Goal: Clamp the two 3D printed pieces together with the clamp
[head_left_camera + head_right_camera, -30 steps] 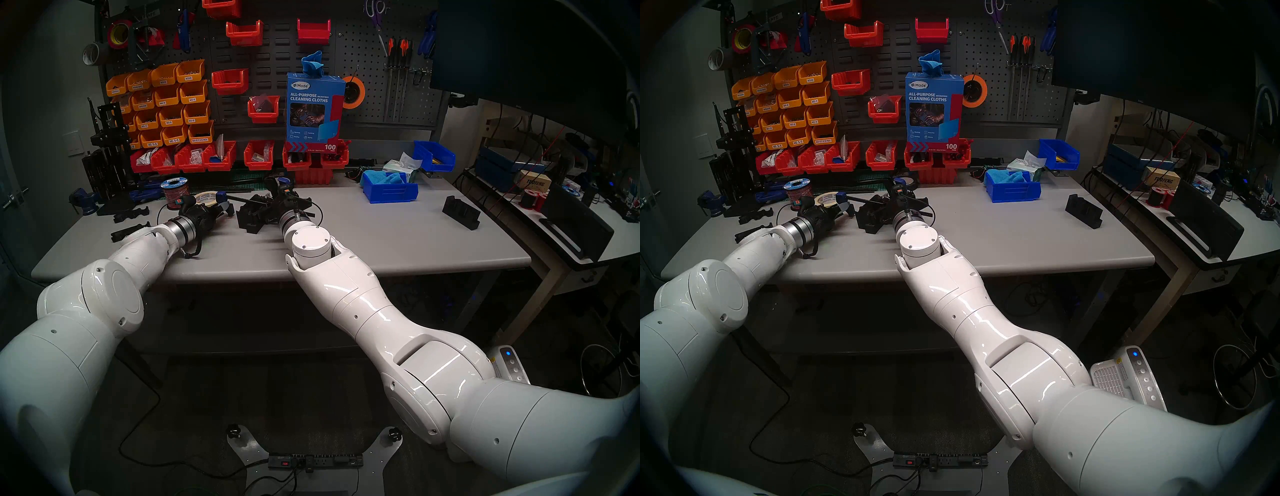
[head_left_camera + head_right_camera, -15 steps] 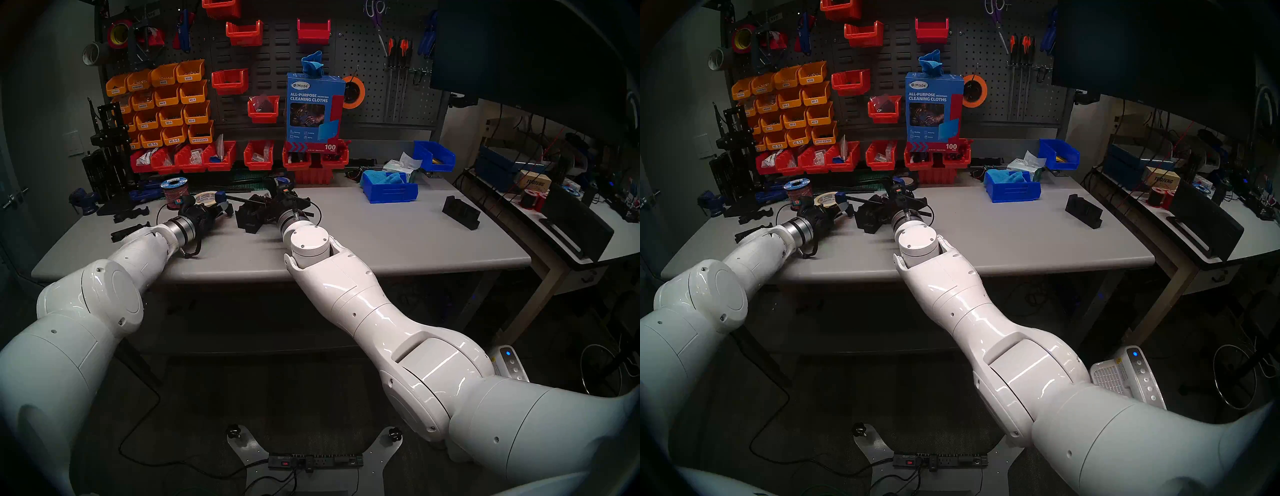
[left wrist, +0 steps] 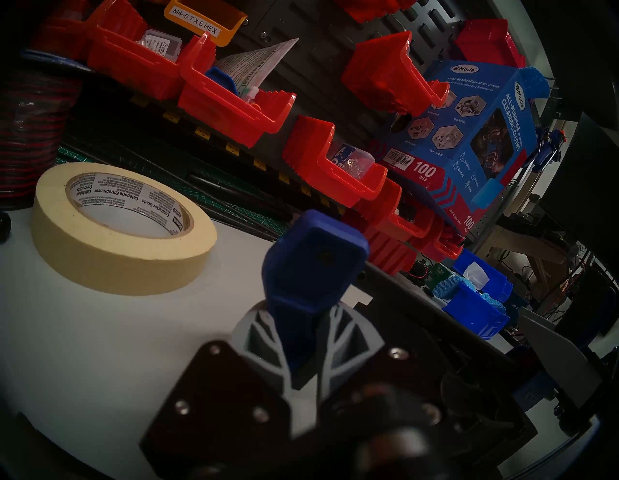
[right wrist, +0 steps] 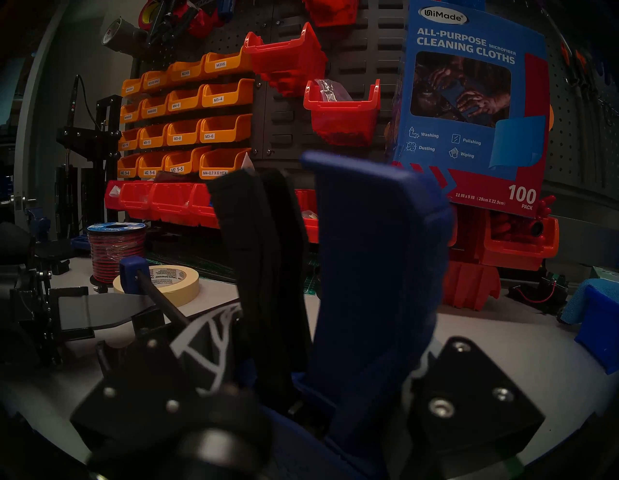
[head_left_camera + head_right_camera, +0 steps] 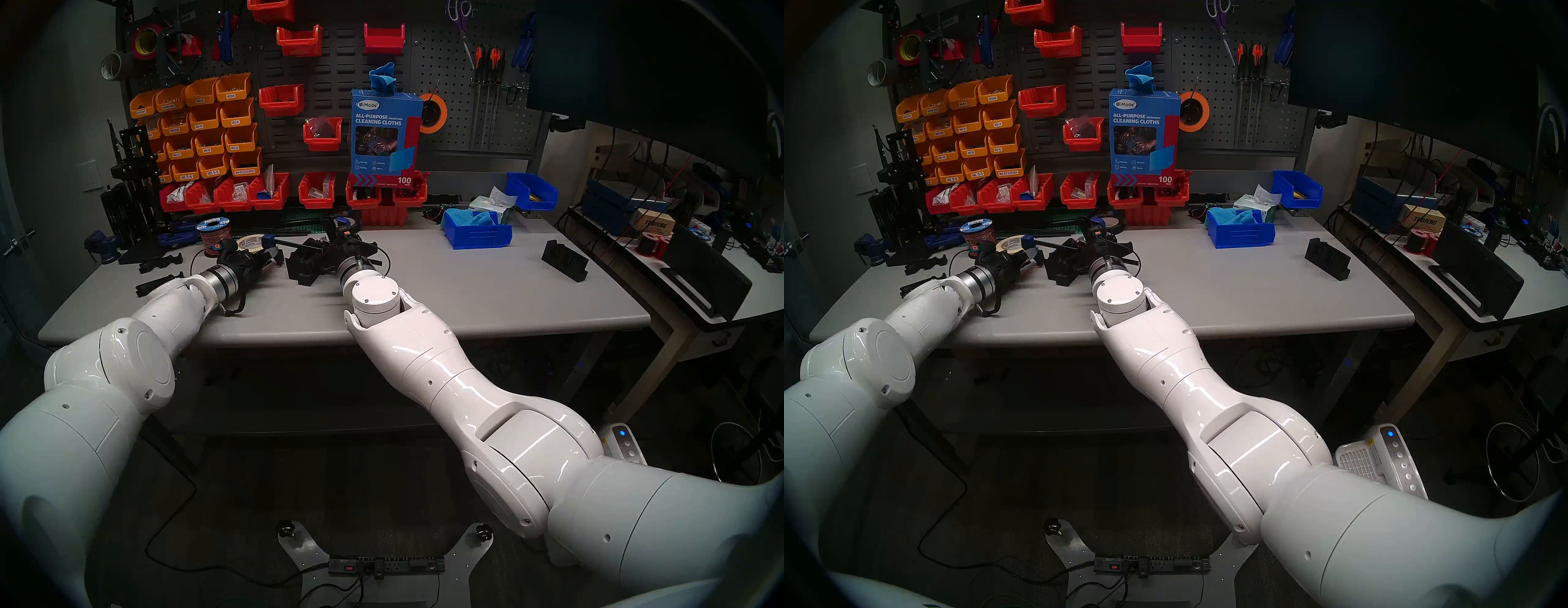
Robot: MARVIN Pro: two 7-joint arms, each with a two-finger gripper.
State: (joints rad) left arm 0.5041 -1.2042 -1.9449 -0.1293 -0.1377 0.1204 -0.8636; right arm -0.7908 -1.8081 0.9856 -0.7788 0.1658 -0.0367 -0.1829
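The two black 3D printed pieces (image 5: 304, 268) sit side by side on the grey table (image 5: 466, 293), between my two grippers; they also show in the head right view (image 5: 1060, 268). The clamp's thin black bar (image 5: 297, 245) runs over them. My left gripper (image 5: 271, 254) is shut on the clamp's blue fixed jaw (image 3: 313, 264), and its fingers (image 3: 254, 338) flank that jaw. My right gripper (image 5: 339, 244) is shut on the clamp's handle: black trigger (image 4: 264, 268) and blue grip (image 4: 378, 268) stand between its fingers. The sliding jaw's contact with the pieces is hidden.
A masking tape roll (image 5: 251, 242) and a red wire spool (image 5: 215, 233) lie just behind the left gripper. Flat wavy black prints (image 5: 157, 263) and a small blue vise (image 5: 104, 246) are far left. A blue bin (image 5: 475, 233) and a lone black block (image 5: 564, 261) are to the right.
My right arm has shifted a little to the left with the clamp handle. The black pieces and the blue fixed jaw have slid slightly left with it. The left arm has barely moved.
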